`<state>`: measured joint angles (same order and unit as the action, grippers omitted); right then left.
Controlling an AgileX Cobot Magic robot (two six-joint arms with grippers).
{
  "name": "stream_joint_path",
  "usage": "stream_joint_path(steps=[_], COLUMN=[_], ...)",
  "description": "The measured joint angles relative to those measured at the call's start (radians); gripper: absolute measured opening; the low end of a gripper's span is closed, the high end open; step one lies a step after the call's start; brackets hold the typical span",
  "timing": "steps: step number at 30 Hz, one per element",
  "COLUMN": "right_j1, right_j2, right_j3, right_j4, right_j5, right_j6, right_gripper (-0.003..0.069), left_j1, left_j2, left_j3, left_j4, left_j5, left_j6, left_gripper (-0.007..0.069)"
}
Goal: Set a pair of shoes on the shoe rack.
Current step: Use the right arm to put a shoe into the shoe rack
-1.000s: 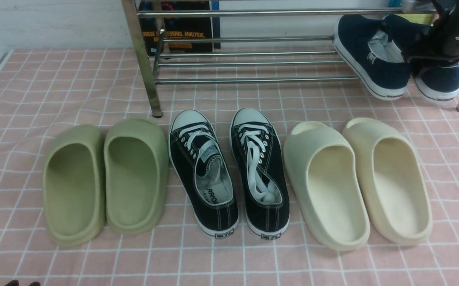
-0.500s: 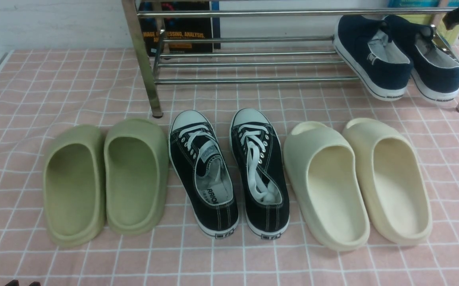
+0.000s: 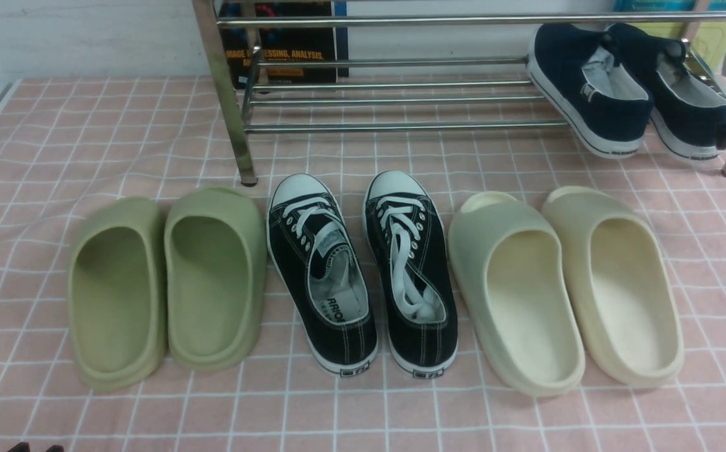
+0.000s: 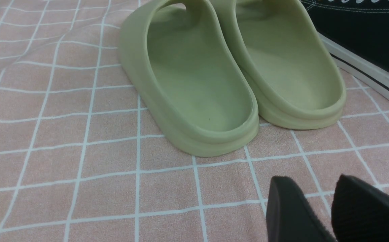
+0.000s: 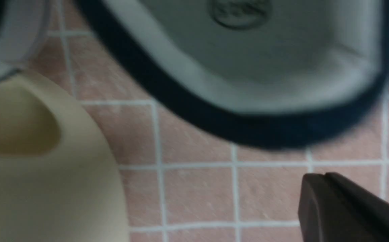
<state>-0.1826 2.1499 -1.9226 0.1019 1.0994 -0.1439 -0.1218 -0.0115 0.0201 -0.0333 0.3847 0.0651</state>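
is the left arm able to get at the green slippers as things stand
Probably yes: the left hand sits open just short of the green slippers, with only bare pink cloth between them.

matte black left tool [image 4: 310,183]

pink checked cloth [image 3: 86,125]: green slides [image 3: 212,282], blk lace-up sneakers [image 3: 413,251], cream slides [image 3: 514,295] in a row; chrome rack [image 3: 225,94] stands behind.
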Motion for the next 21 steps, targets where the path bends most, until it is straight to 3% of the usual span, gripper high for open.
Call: stream_joint_path(steps=[12,21], right_j1=[0.074,0.076], right_j2=[0.004,-0.149], right_j3=[0.001,0.002], right_j4=[0.02,-0.016], right_j5=[-0.074,0.014], right_j6=[-0.046,-0.05], right_gripper=[-0.0011,-0.0008], left_j1=[0.0,0.0], left_j2=[0.0,0.0], left_j3=[0.0,0.0], left_j4=[0.0,0.0], left_j5=[0.0,0.0], left_j6=[0.0,0.0], left_gripper=[0.0237,0.0237])
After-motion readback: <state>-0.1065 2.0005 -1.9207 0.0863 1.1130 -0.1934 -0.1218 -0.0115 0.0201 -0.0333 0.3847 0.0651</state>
